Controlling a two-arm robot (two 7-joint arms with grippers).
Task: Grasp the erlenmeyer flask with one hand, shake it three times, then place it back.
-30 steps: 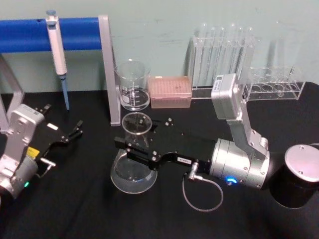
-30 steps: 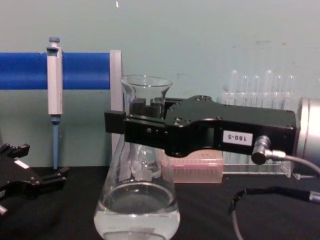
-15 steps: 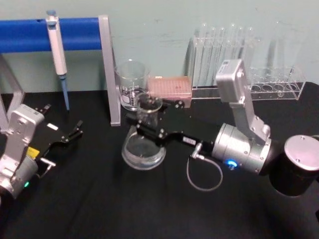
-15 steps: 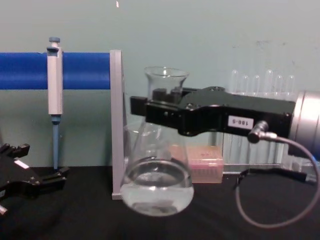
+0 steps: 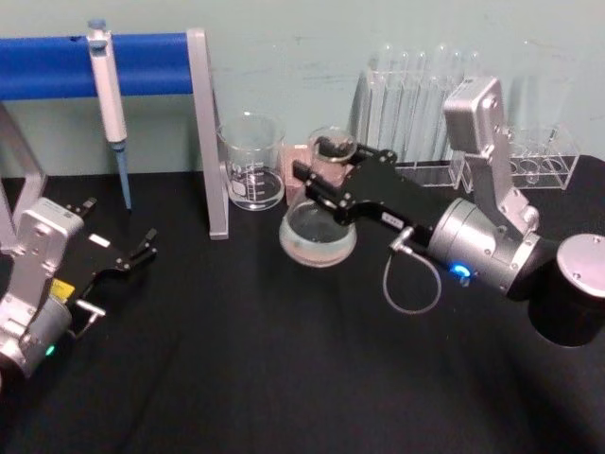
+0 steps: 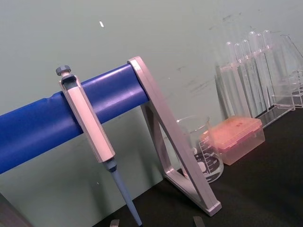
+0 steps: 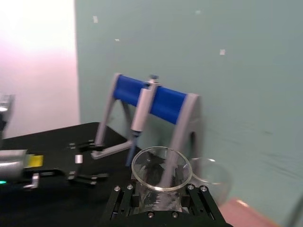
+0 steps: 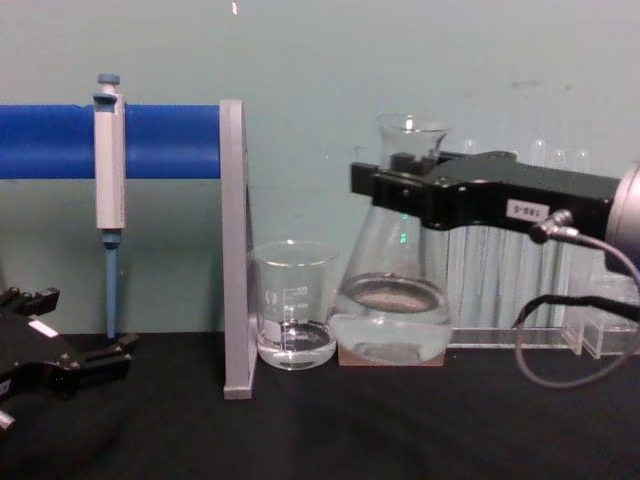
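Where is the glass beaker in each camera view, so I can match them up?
Head view: the beaker stands at the back, left of the erlenmeyer flask gripped by the right tool.
Chest view: low centre, left of the flask.
Left wrist view: between the grey upright and the pink box.
Right wrist view: just beyond the flask's mouth.
Shared landmark: the blue stand's grey upright, beside the beaker in all four.
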